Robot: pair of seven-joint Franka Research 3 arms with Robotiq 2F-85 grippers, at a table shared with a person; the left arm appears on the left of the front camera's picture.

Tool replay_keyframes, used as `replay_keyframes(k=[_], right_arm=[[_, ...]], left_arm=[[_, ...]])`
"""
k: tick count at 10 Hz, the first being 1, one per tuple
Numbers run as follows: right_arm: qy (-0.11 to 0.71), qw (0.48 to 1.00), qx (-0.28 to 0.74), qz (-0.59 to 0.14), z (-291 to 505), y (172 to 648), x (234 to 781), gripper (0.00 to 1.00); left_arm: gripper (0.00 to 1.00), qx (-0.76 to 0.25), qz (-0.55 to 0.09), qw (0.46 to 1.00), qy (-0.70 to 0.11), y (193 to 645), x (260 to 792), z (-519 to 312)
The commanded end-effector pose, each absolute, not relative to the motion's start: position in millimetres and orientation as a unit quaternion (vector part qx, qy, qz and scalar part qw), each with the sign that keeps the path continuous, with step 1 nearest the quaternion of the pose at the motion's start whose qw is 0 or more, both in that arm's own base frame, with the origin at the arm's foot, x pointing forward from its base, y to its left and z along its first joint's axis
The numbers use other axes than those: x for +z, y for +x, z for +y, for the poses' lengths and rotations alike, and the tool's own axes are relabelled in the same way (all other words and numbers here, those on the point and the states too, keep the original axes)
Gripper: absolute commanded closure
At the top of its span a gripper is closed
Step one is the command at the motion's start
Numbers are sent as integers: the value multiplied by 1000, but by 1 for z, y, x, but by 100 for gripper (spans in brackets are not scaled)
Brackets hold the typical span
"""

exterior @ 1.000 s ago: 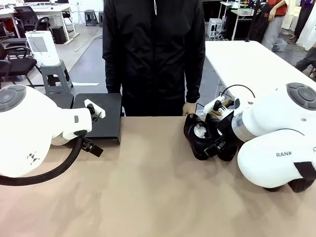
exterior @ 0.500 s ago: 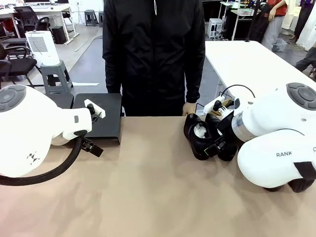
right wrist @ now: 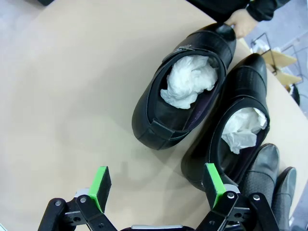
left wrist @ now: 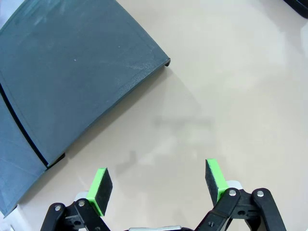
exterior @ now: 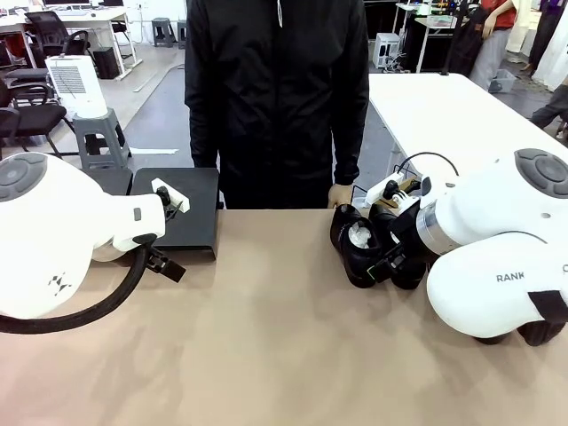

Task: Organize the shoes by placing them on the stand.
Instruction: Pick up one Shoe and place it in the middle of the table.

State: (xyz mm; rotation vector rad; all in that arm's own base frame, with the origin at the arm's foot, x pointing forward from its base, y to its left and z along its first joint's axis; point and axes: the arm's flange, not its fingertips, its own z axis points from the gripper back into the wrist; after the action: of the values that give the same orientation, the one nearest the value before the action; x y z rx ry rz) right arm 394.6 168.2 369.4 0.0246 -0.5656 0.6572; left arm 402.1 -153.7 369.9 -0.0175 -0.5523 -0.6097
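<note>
Now: left gripper (left wrist: 156, 185), right gripper (right wrist: 154, 185) both released, empty
Risk: glossy black leather shoes (right wrist: 183, 91) side by side; pad may snag neighbour

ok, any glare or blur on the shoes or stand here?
Right wrist view: shoes sharp, mild sheen, wide-angle bending at the edges. Left wrist view: stand matte, no glare, faint shadows on the table. Front view: even light, no blur.

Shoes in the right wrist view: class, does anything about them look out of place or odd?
Yes. The shoes lie bunched together at angles on the table, not on the stand at the far left. Two are stuffed with crumpled white paper.
</note>
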Motion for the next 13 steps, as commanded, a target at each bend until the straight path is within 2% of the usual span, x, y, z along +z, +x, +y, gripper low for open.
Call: replay_keyframes(k=[1, 2, 4, 5, 8, 10, 13], right_arm=[[12, 907, 318, -274, 168, 395, 370, 0], [12, 907, 318, -274, 168, 395, 369, 0], [33, 893, 346, -285, 153, 384, 398, 0], [56, 887, 352, -292, 133, 377, 420, 0], [137, 883, 344, -288, 47, 359, 470, 0], [186, 883, 309, -301, -8, 348, 479, 0], [246, 874, 256, -333, -67, 335, 481, 0]], left_arm=[[0, -295, -269, 917, -9, 403, 370, -152], [0, -296, -268, 917, -8, 402, 370, -154], [0, -291, -279, 915, 1, 382, 405, -145], [0, -279, -294, 914, -5, 371, 425, -141], [0, -265, -282, 919, -68, 346, 476, -99], [0, -273, -304, 903, -133, 332, 502, -63], [0, -220, -313, 916, -124, 319, 508, -10]])
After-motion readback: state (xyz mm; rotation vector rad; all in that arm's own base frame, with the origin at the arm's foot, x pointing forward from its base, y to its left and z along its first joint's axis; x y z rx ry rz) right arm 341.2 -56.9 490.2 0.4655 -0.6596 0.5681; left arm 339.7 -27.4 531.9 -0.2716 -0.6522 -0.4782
